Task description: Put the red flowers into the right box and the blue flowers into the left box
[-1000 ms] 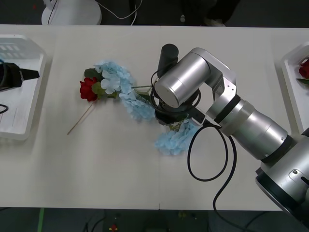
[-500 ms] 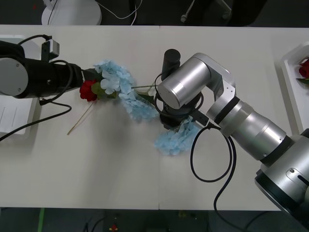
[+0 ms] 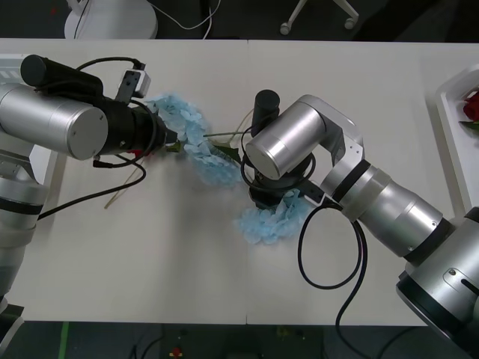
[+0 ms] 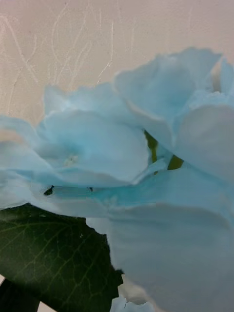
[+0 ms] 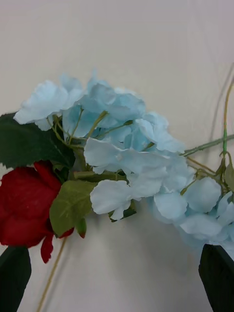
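Gripper (image 5: 117, 273) over flowers; boxes seemingly edge-cropped.

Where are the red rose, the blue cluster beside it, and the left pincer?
red rose (image 5: 24, 209), left wrist view, on its bloom.
blue cluster (image 5: 114, 141), left wrist view, on its petals.
left pincer (image 5: 114, 280), left wrist view, between its open fingertips.

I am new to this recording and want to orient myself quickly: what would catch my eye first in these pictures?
The heap of blue flowers at the table's middle stands out first, with a red flower beside its left end. Both silver arms converge on it: the left end effector hangs open above the red bloom and blue cluster, and the right end effector is down at the lower blue cluster. Another red flower lies in the right box at the table's right edge.
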Tool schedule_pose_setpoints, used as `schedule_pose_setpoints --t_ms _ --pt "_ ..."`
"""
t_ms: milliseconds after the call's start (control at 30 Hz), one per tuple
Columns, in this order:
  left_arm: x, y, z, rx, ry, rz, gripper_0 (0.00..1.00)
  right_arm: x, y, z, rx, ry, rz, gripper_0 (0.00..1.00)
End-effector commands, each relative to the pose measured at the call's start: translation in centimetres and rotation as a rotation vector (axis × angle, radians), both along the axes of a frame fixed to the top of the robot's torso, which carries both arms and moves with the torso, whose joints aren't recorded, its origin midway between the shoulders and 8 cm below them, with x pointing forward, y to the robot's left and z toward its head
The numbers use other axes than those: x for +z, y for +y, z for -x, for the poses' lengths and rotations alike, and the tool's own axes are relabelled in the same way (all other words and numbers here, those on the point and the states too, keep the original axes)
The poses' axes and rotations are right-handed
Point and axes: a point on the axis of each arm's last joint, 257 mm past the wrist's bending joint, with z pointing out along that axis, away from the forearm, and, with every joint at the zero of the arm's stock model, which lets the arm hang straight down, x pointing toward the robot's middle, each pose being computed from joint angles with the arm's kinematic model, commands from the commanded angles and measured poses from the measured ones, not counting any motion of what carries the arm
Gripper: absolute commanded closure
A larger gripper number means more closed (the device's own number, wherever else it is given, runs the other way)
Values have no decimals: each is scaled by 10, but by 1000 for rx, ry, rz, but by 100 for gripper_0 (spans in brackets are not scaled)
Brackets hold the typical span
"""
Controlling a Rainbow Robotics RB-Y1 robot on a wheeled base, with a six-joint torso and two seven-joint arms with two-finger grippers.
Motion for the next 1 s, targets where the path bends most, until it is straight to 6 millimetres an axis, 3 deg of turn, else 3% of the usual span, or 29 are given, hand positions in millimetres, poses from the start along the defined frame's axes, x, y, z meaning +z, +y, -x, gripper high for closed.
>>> schedule_pose_setpoints --t_ms 33,400,433,467,533,733,1000 --pt "22 -3 -12 82 -9 90 0 -7 22 10 49 -4 -12 16" --pt "3 -7 -18 618 211 683 0 -20 14 20 57 22 17 17" --pt "2 -8 -21 667 224 743 0 -20 14 21 58 27 18 21" --pt "0 -9 -26 710 235 794 0 -22 12 22 64 31 22 30" --pt "-4 -7 -34 779 248 855 0 -25 11 25 69 39 28 68" --pt "-21 -12 -57 841 243 901 0 -29 5 30 63 63 41 100" --pt "-10 -3 -74 924 225 1007 0 -41 -19 39 71 124 96 100"
